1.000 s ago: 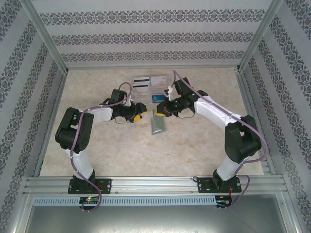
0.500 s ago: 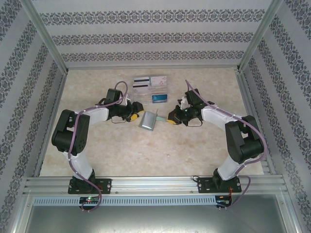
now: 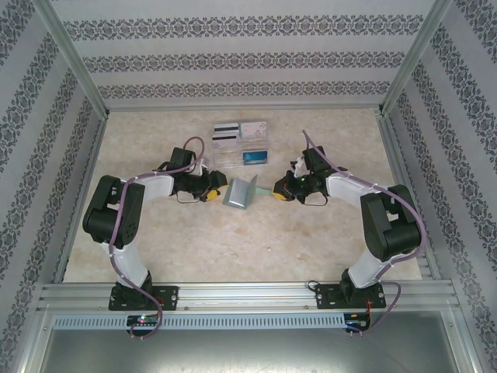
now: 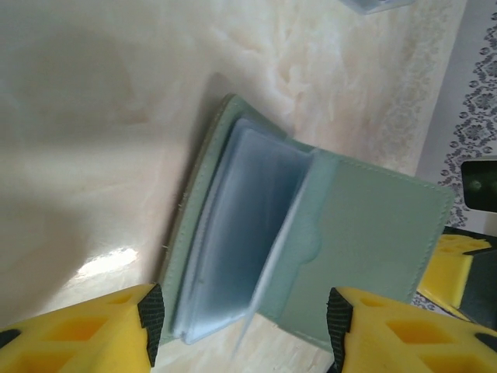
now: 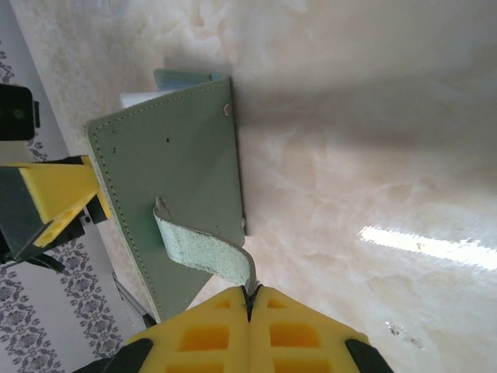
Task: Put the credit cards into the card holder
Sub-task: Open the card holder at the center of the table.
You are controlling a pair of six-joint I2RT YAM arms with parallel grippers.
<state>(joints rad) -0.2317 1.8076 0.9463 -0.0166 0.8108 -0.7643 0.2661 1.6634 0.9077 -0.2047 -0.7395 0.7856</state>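
At the near edge of the table [image 3: 194, 241] we find both arm bases bolted down, each arm reaching inward toward the middle.

Mid-table, the card holder [image 3: 239, 192] lies on its back half with its cover raised, spread open in a V between the two tools. The left gripper [image 3: 213, 192] sits just beside its left side. From the left wrist, the left gripper [image 4: 245, 326] is released, its yellow fingers [image 4: 116, 330] set apart with the near edge of the card holder [image 4: 365, 233] lying between them. We cannot tell whether either pad touches it. The pale blue pockets [image 4: 233, 233] are exposed, fanned away from the green cover.

The right gripper [image 3: 276, 192] meets the holder from the right. From the right wrist, the right gripper [image 5: 250, 299] is clenched, pinching the tip of the closure strap [image 5: 203, 249], which curls up from the outer face of the card holder [image 5: 175, 171].

Beyond the holder, and apart from it, a clear stand [image 3: 225, 157] rests on the table with a teal-blue card [image 3: 254, 158] at its right end.

Farthest back, a white card [image 3: 224, 133] with black stripes and a pale card [image 3: 253, 130] lie flat side by side.
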